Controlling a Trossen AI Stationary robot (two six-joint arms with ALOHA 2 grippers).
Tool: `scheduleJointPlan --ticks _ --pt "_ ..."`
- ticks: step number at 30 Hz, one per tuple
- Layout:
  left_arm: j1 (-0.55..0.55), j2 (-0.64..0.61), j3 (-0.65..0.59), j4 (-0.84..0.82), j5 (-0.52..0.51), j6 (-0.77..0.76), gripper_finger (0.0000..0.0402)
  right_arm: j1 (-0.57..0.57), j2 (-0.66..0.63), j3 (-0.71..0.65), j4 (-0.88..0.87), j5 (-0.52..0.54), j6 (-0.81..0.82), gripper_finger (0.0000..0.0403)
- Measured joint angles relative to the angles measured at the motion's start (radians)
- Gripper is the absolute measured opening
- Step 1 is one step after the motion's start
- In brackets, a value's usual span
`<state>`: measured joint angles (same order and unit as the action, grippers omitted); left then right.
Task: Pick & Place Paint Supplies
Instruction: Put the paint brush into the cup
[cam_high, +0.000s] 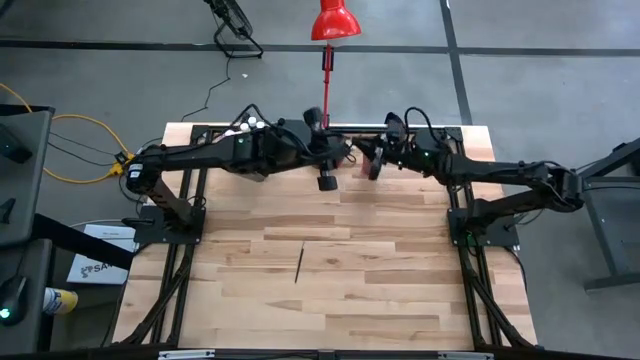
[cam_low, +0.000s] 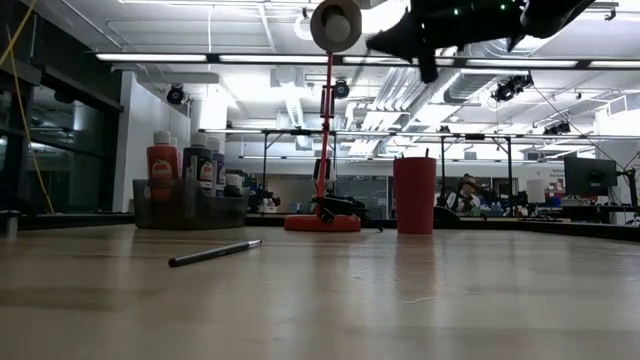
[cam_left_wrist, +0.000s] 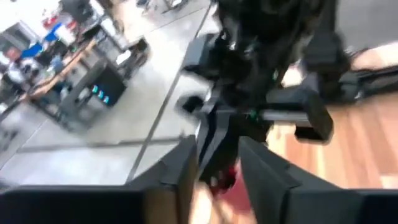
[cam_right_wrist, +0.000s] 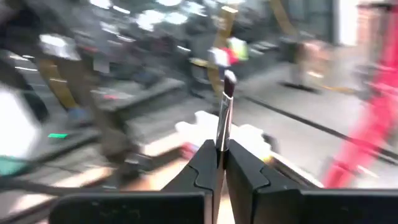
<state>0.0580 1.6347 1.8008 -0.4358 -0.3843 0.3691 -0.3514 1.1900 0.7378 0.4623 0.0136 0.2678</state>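
Black fingers of my right gripper are pinched tight on a thin paintbrush, bristle end sticking out past the tips; only the right wrist view shows that grip. From above, the right gripper sits at the far edge of the wooden table, right over the dark red cup, with the brush too small to make out there. My left gripper hangs just beside it, near the red lamp post. Left wrist view has my left fingers spread apart with nothing between them, looking at the right arm and a bit of red below it. The low view gives what the overhead hides: the cup stands upright, clear of the lamp base, and the grey bin at the far left holds several capped paint bottles, one of them red. The overhead only catches their white caps behind my left arm. A second paintbrush lies loose mid-table, well apart from both arms; the low view shows it flat on the wood.
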Motion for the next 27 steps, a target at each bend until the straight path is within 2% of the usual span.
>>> scheduleJointPlan --ticks 4,9,12,19,23,27 --pt "0.001 -0.031 0.001 -0.131 -0.060 -0.045 0.0161 -0.034 -0.053 0.000 -0.172 0.184 -0.005 0.0010" --pt "0.000 -0.046 -0.001 -0.335 -0.119 -0.118 0.0176 -0.068 -0.064 -0.001 -0.329 0.347 -0.036 0.0010" --pt "0.000 -0.045 -0.006 -0.408 -0.123 -0.165 0.0177 -0.090 -0.050 0.001 -0.384 0.378 -0.028 0.0010" --pt "-0.013 -0.044 -0.122 -0.399 -0.136 -0.266 0.0177 -0.105 -0.011 0.000 -0.498 0.401 0.007 0.0015" --pt "-0.022 -0.045 -0.216 -0.371 -0.133 -0.362 0.0177 -0.108 0.012 0.000 -0.514 0.408 0.042 0.0060" --pt "-0.033 -0.045 -0.292 -0.374 -0.127 -0.541 0.0177 -0.108 0.016 -0.001 -0.547 0.409 0.091 0.0111"
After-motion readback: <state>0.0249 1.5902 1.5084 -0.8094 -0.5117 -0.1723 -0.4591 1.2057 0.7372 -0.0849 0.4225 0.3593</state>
